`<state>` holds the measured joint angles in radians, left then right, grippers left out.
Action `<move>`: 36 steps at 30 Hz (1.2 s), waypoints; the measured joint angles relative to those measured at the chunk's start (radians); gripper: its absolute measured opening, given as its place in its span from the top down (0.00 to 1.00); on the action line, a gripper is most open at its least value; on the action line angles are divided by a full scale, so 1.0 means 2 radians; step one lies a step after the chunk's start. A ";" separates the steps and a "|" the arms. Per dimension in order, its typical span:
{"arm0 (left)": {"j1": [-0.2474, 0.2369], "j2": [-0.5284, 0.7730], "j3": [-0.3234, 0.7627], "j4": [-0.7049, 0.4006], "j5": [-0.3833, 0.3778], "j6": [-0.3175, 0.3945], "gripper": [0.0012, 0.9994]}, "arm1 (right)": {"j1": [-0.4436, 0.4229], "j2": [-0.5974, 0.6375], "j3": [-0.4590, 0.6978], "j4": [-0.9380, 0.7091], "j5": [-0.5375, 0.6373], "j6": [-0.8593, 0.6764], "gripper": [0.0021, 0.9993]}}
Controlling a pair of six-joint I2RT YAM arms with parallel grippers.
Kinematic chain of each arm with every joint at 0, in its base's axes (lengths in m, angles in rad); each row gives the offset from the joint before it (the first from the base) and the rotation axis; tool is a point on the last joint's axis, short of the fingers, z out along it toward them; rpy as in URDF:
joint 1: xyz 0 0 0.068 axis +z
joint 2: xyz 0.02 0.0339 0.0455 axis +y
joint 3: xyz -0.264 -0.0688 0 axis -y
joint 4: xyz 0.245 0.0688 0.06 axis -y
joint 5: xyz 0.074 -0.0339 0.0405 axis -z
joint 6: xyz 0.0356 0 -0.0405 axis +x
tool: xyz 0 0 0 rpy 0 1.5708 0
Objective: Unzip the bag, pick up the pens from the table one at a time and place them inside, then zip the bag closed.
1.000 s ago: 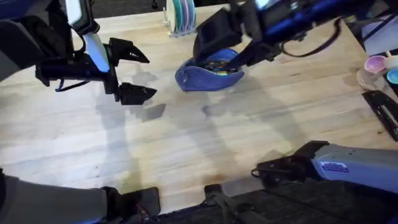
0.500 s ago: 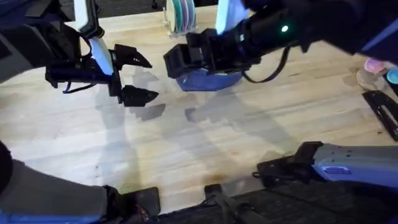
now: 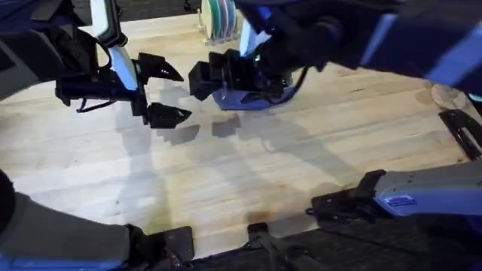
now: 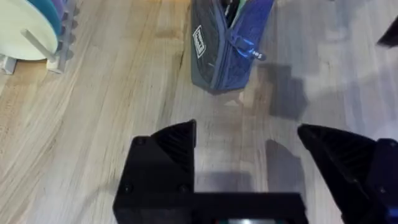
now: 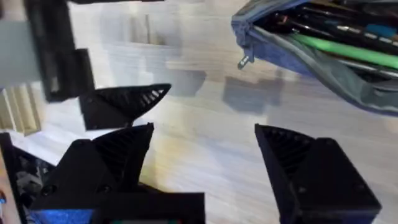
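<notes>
We see a light-wood table (image 3: 248,173) from above, with two robot arms over it. The left pincer (image 3: 164,92) hovers above the tabletop at the far left, its two black fingers spread wide and holding nothing. Just to its right and slightly farther away lies the blue-grey bag (image 3: 252,96), partly covered by the right arm. The right pincer (image 3: 215,77) sits at the bag's left end, between the bag and the left pincer; its fingers are also spread apart and empty.

In the left wrist view, the bag (image 4: 225,43) lies straight ahead of the open fingers, clear of them, with its small metal zipper pull (image 4: 256,55) hanging at the near end.

In the right wrist view, the bag (image 5: 317,53) gapes open beyond the fingertips, and we see a green pen (image 5: 348,51) inside among darker items. The zipper pull (image 5: 245,60) dangles at the bag's end.
</notes>
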<state>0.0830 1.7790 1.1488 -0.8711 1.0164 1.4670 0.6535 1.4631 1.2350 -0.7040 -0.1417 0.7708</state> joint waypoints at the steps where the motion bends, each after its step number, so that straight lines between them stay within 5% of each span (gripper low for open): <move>1: 0.000 0.000 0.000 0.000 0.000 0.000 0.01 | 0.000 0.009 0.000 0.005 0.000 0.004 0.00; 28: 0.000 0.000 0.000 0.000 0.000 0.000 0.01 | 0.004 0.127 -0.001 0.108 0.095 0.071 0.02; 36: 0.000 0.000 0.000 0.000 0.000 0.000 0.01 | 0.004 0.129 -0.001 0.131 0.115 0.071 0.30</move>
<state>0.0830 1.7793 1.1488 -0.8711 1.0161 1.4670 0.6609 1.7218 1.2327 -0.4416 0.0885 0.9136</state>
